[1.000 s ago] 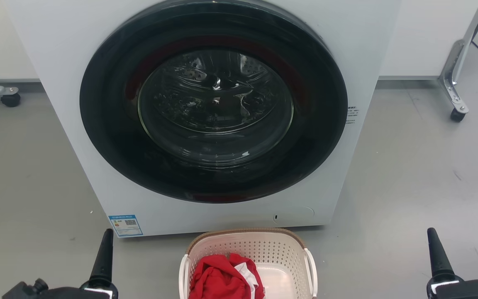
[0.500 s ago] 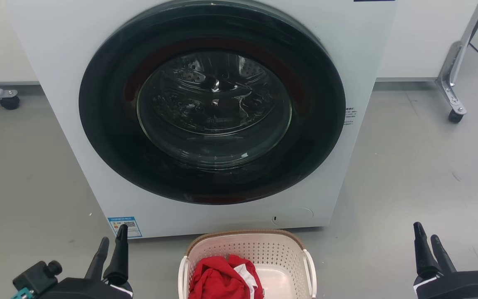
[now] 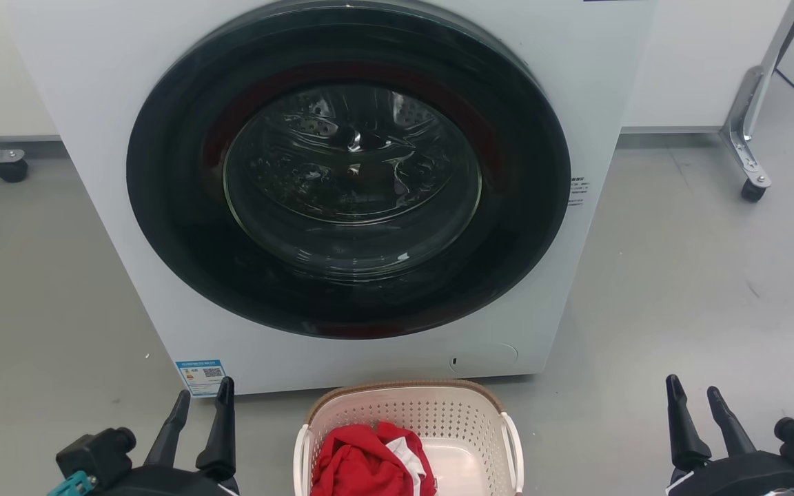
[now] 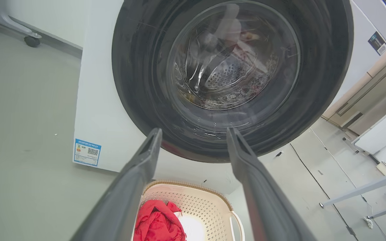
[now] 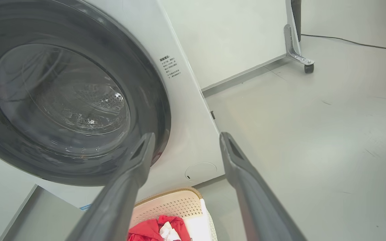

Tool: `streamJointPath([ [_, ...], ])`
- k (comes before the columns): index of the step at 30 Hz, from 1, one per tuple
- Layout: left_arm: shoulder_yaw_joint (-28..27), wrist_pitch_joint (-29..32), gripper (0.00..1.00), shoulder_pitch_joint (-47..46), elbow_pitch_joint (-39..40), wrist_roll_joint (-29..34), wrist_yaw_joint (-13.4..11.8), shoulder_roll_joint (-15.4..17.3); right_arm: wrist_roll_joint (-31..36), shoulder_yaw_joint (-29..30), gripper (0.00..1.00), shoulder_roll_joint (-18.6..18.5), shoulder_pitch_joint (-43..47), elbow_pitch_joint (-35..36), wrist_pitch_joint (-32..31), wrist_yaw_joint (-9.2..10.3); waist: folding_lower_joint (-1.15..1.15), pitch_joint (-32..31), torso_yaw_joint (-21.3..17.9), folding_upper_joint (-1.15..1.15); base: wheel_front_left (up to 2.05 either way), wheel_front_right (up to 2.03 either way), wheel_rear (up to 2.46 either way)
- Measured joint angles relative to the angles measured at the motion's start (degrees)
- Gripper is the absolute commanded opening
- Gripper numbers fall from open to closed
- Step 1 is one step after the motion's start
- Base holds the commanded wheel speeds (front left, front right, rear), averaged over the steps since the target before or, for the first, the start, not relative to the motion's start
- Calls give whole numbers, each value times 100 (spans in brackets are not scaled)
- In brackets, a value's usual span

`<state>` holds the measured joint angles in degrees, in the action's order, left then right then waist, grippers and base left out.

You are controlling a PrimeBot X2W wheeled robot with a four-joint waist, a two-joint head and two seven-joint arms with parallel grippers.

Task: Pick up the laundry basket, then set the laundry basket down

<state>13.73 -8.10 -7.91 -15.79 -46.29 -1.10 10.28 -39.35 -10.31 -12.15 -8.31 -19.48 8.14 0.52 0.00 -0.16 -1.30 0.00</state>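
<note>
The cream-white laundry basket (image 3: 411,413) with a brown rim stands on the floor at the bottom centre of the head view, just in front of the washing machine (image 3: 94,83). Red and white clothes (image 3: 369,461) lie in its left half. My left gripper (image 3: 202,394) hovers open to the basket's left, apart from its white side handle (image 3: 298,451). My right gripper (image 3: 693,391) stands open well to the basket's right. The basket (image 4: 193,207) also shows low between the left fingers, and its rim (image 5: 169,201) below the right fingers.
The washing machine's dark round door (image 3: 349,172) is closed. A metal stand leg on a caster (image 3: 752,189) rises at the right, another caster (image 3: 7,169) sits at the far left. Grey floor (image 3: 679,289) spreads on both sides of the machine.
Both grippers have turned so that two spread fingers show on each, but both have barely shifted sideways. The head view drifted slightly. The basket has stayed in place.
</note>
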Motion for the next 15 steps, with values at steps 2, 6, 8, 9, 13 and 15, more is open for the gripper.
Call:
streamJointPath([
  [2,29,-44,100,2,4,125,-47,3,131,-60,100,-7,-32,-27,38,5,0,5,-10,0,0,0,0],
  [6,105,-127,100,10,11,427,-103,22,448,-164,100,-43,-54,-86,114,57,0,15,-33,0,0,0,0],
  [8,124,-159,100,14,11,483,-135,26,509,-190,100,-46,-54,-98,151,62,0,17,-38,0,0,0,0],
  [9,137,-168,100,18,11,534,-149,29,601,-215,100,-49,-54,-110,158,97,0,20,-44,0,0,0,0],
  [13,187,-264,100,27,9,828,-216,34,868,-307,100,-70,-56,-178,253,116,0,31,-63,0,0,0,0],
  [15,205,-294,100,36,5,937,-254,38,1026,-339,100,-82,-57,-227,290,157,0,37,-71,0,0,0,0],
])
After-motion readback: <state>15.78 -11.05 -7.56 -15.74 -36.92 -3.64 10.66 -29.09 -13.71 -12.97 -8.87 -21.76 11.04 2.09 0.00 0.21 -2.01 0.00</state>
